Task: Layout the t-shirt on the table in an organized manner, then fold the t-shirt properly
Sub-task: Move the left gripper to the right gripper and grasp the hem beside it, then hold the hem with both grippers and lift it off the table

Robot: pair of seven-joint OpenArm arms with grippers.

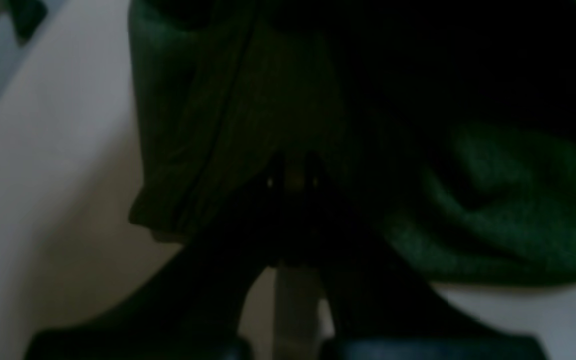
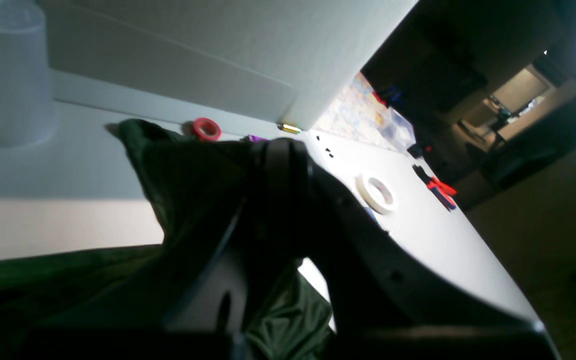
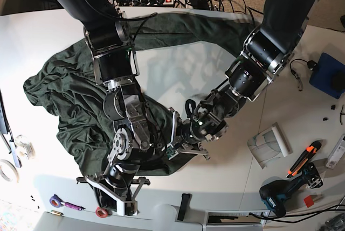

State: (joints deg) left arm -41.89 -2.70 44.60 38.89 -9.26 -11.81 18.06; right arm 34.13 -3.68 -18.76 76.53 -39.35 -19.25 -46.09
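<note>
The dark green t-shirt (image 3: 70,96) lies in a big bumpy heap on the white counter (image 3: 32,37). It is not flat yet, so the job looks to be at the laying-out step, with no fold made. Both arms reach to one bunched edge of the t-shirt, close to each other. The left gripper (image 1: 293,180) has its jaws pinched together on a bit of the t-shirt. The right gripper (image 2: 275,165) has cloth at its jaws. Its jaws are shut, and they look to hold a thin bit of the t-shirt.

To do this step well, the arms should likely lift that edge a little and pull slowly away from each other. Then the t-shirt can spread out with no lumps. Pulling too fast could drag the whole t-shirt along or let it slip.

Other things lie off the t-shirt. A red tape roll (image 2: 206,128), a white tape roll (image 2: 378,192) and a cup (image 2: 10,75) sit near it. A drill (image 3: 280,196) sits well apart from it. The arms are so close together at the t-shirt that they could bump.
</note>
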